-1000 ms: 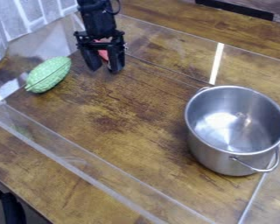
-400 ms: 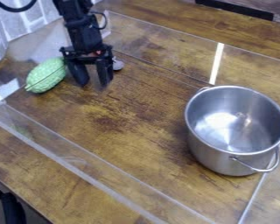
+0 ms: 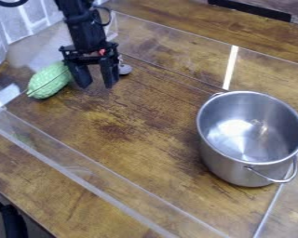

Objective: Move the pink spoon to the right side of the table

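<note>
Gripper (image 3: 94,74), fingers parted, poised over pink spoon (image 3: 119,67) far left of steel pot (image 3: 250,138); transfer not begun

bare table (image 3: 139,112) centre, pot (image 3: 249,137) blocking right

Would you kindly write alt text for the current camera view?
A black robot tool hangs fingers down over a pink spoon at the back left of a worn wooden table, beside a green ridged oval object. A steel pot stands at right.
</note>
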### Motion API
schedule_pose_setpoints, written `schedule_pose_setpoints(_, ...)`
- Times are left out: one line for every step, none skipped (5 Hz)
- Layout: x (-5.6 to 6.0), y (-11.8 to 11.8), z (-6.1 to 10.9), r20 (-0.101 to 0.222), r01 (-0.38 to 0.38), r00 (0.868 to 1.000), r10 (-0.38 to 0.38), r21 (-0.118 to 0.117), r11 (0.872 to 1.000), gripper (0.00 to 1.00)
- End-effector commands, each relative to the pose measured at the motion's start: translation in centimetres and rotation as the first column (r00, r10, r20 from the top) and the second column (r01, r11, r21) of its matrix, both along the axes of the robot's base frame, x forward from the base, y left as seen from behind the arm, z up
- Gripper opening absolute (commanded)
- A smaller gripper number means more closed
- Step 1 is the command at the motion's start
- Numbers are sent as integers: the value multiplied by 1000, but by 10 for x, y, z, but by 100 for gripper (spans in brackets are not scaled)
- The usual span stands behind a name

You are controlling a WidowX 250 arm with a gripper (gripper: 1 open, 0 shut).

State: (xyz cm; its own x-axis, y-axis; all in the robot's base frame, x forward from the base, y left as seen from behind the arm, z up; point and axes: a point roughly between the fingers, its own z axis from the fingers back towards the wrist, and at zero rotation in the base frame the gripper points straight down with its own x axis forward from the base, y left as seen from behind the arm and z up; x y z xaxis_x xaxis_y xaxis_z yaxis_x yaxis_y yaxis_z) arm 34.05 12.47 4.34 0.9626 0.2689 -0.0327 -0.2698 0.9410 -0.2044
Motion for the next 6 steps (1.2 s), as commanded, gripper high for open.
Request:
schedule_pose_setpoints(-1, -14, 20, 87, -17, 996, 14, 38, 999, 0)
schedule_pose_setpoints(2, -10, 16, 87, 48, 995, -51, 37, 998, 0)
schedule_pose_setpoints(5, -6, 12, 87, 115, 989, -118, 36, 993, 0)
schedule_pose_setpoints(0, -10, 17, 79, 50, 996, -49, -16, 999, 100)
schedule_pose_setpoints(-7, -6, 22, 69, 46, 997, -42, -61, 997, 100)
schedule_pose_setpoints(-14, -1, 27, 57, 50, 997, -45, -91, 995, 100)
